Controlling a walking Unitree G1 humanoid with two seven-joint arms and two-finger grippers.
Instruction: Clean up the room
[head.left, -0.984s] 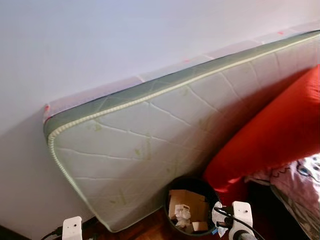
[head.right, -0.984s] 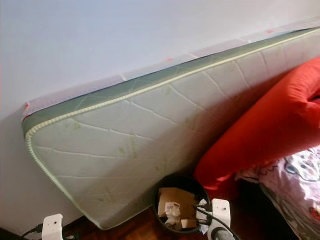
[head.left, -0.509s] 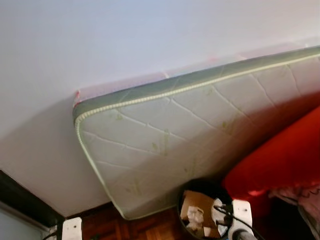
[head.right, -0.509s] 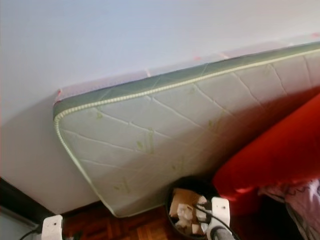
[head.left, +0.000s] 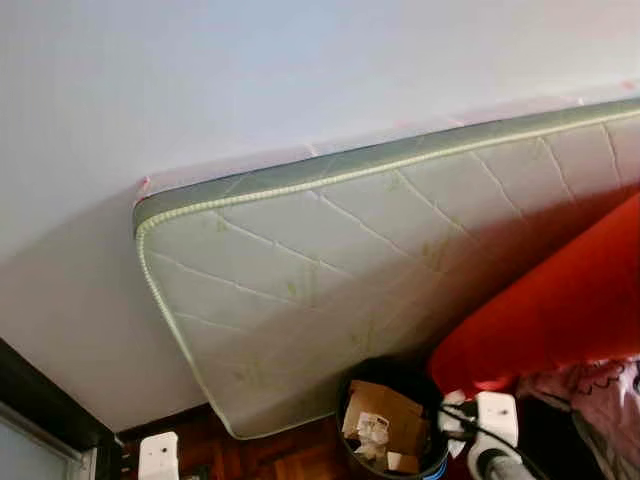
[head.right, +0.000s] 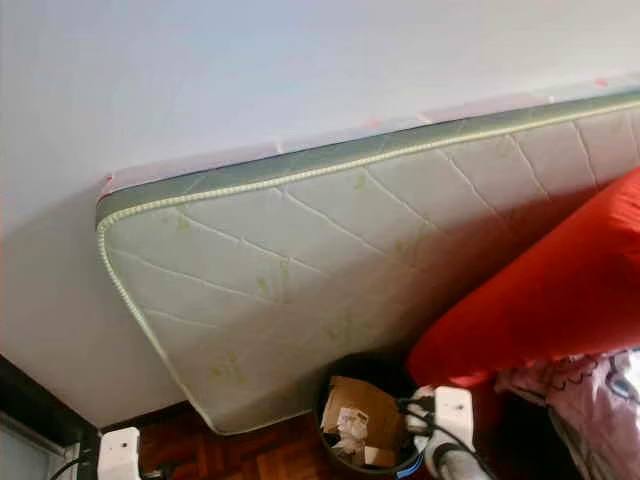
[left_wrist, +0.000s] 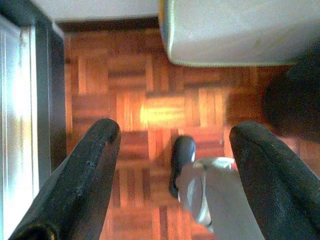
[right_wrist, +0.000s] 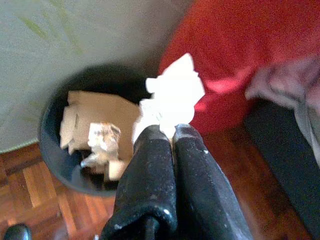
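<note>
Right gripper (right_wrist: 172, 134) clamped on crumpled white paper (right_wrist: 172, 97), apparently above round black bin's (right_wrist: 50, 107) rim; left gripper (left_wrist: 172, 135) spread, empty.

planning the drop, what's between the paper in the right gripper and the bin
Nothing: in the right wrist view the white paper, pinched in the right gripper, hangs by the rim of the black bin, only open air between.

Camera swings, the room's things hold their ground.

Over the last second the head view has panned left and tipped: the dark door frame (head.left: 40, 410) has come into the lower left corner and the mattress (head.left: 330, 290) corner has slid toward the middle, then back a touch. The right arm's white wrist block (head.left: 495, 415) has drifted slightly right beside the bin (head.left: 345, 440).
</note>
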